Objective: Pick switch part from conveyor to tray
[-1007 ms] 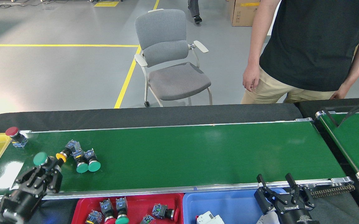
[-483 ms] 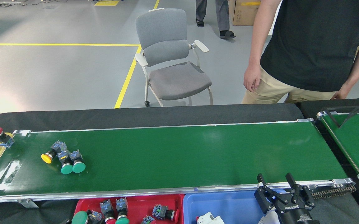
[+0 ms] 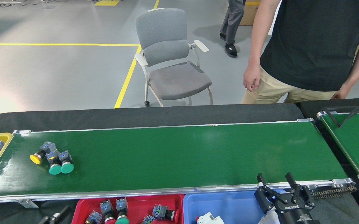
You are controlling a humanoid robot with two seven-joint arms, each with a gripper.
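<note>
Lying clustered on the conveyor (image 3: 179, 152) — three switch parts (image 3: 53, 158) — right pincer (image 3: 277, 183) spread.

A factory floor: yellow floor lines (image 3: 126, 77), a conveyor (image 3: 182, 152) (glossy green) and parts trays (image 3: 80, 205).

Left gripper (image 3: 56, 217) — edge-cropped, jaws unreadable

A smooth grey floor (image 3: 58, 77) crossed by yellow tape lines (image 3: 126, 81) stretches behind the black-draped worktop (image 3: 142, 115), where a grey padded chair (image 3: 170, 56) with white armrests stands empty beside a person in a black shirt (image 3: 313, 43) and another walking past a cardboard box (image 3: 249, 14).
</note>
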